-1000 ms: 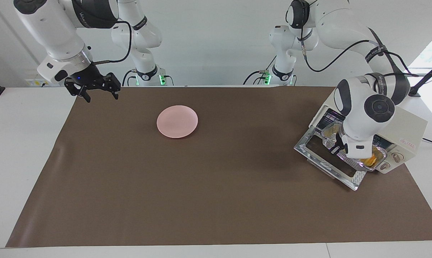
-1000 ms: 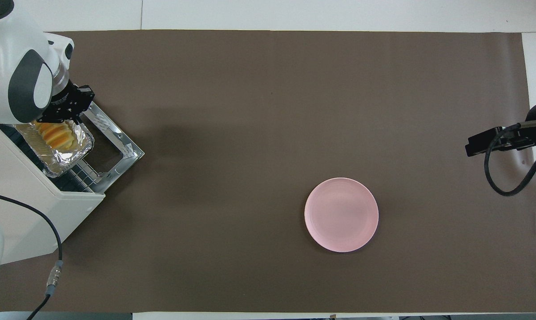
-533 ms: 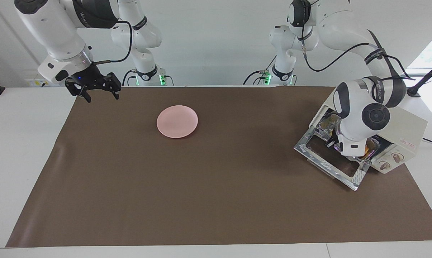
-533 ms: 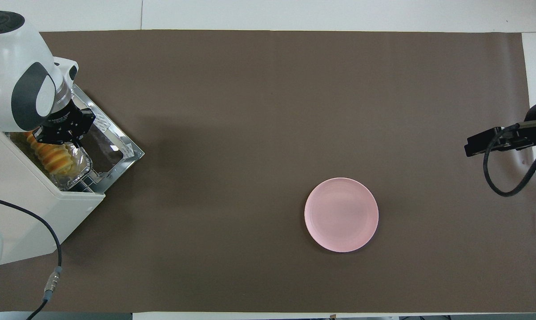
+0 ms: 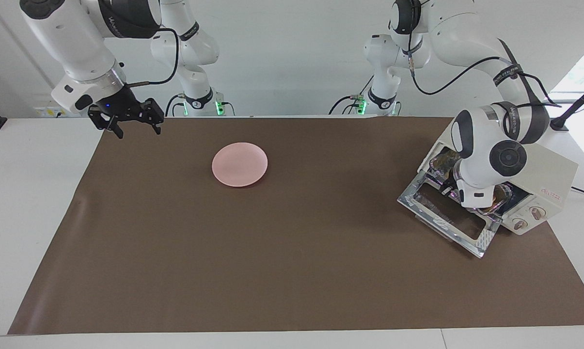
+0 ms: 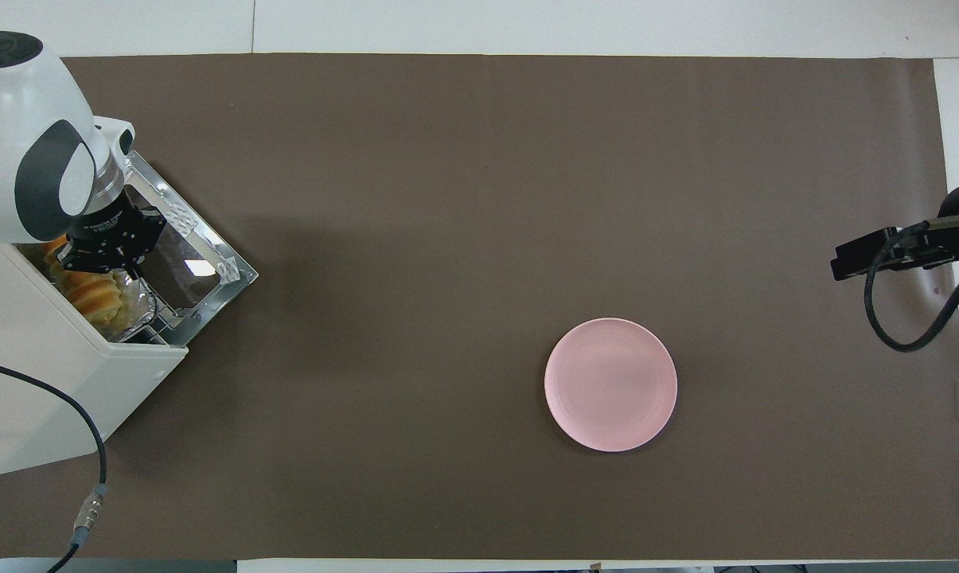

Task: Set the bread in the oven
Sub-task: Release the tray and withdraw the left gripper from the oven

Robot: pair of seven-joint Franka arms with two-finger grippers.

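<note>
At the right of the frame, the left gripper [image 5: 454, 186] reaches into the cream oven [image 5: 546, 182] over its dropped door (jaws hidden). At upper left the right gripper [image 5: 134, 127] hovers open; a pink plate [image 5: 239, 164] sits mid-tabletop [image 5: 292, 252].

Two arms, glossy white rounded shells with dark grey to black bands at the joints. Left arm [image 5: 490, 150]: round dark cap on the wrist joint, black strap with small white lettering around the forearm, black cable looping along the links. Right arm [image 5: 78, 43]: black collar with white lettering, silver ring at the wrist, black cable, small blue light on the black hand mount. Both bases show green lights and black cables.
</note>
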